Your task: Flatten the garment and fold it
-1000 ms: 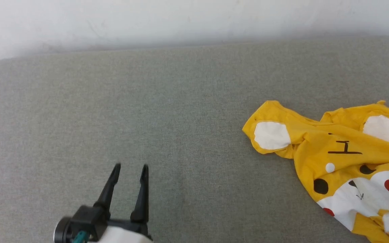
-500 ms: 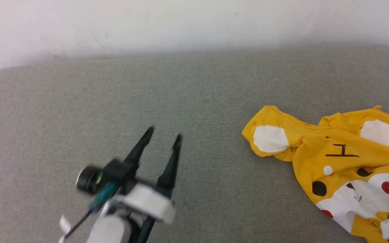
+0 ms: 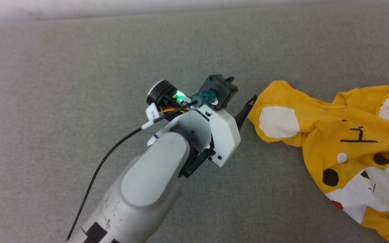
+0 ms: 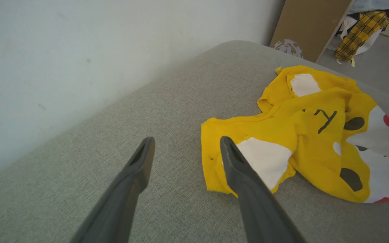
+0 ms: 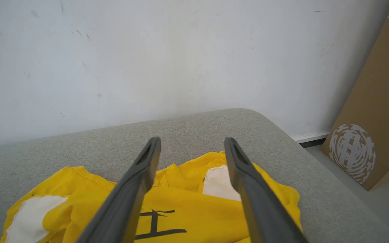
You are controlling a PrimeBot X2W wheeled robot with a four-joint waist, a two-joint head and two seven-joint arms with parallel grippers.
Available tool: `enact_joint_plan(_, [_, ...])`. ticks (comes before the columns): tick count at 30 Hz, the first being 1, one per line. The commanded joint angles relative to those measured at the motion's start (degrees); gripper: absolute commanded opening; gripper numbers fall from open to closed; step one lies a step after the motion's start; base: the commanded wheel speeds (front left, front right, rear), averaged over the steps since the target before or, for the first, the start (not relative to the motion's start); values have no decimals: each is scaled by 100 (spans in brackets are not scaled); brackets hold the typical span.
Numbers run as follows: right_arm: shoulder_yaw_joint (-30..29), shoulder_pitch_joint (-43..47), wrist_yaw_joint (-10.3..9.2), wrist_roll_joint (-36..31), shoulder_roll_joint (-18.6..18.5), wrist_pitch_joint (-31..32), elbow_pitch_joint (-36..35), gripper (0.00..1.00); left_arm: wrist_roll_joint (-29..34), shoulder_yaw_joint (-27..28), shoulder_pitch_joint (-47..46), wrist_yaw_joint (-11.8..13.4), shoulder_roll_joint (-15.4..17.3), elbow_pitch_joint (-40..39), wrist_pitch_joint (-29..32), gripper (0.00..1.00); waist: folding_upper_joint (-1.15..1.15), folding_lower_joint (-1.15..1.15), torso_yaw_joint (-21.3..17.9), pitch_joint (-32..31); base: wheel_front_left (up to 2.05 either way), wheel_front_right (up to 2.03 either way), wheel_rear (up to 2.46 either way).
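Left end effector [image 4: 186, 140] open, aimed at nearest corner of crumpled tiger T-shirt [image 4: 282, 123], likely to pull it flat; right end effector [image 5: 192, 140] open above shirt.

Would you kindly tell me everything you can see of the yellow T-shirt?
The T-shirt is bright yellow, seemingly soft knit, printed with white ear patches, a white muzzle, black marks and red dots. It lies crumpled, print up, on the right of the grey cushion. One of the open left fingers overlaps its near corner; whether it touches, I cannot tell. The right fingers, open, point over it.
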Motion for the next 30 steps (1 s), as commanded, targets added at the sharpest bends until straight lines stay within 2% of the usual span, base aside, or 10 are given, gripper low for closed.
enact_joint_plan(1, [52,-146,-11,-47,16,29,-82,100,-74,-71,-189,-27,-19,256,89,100,0,-1,-249,562,0,0,0])
enact_joint_plan(8, [115,-331,-11,18,16,44,-141,100,-341,-312,-566,-55,-50,1206,448,100,0,-1,-511,909,0,0,0])
enact_joint_plan(15, [110,-383,-11,81,16,-34,-46,100,-622,-557,-668,-74,-64,1548,485,100,0,-1,-599,985,0,0,0])
enact_joint_plan(16, [112,-394,-11,86,16,-44,-31,100,-679,-605,-678,-77,-65,1556,479,83,0,-1,-603,983,0,0,0])
enact_joint_plan(17, [115,-403,-11,89,16,-52,-17,100,-734,-657,-696,-80,-66,1541,438,0,0,-1,-605,979,0,0,0])
enact_joint_plan(21, [124,-406,-11,95,16,-79,35,100,-936,-729,-769,-67,-69,1515,240,0,0,-1,-576,916,0,0,0])
enact_joint_plan(30, [94,-286,-11,50,16,-45,84,100,-1128,-458,-640,328,-61,1389,-528,0,0,-1,-388,385,0,0,0])
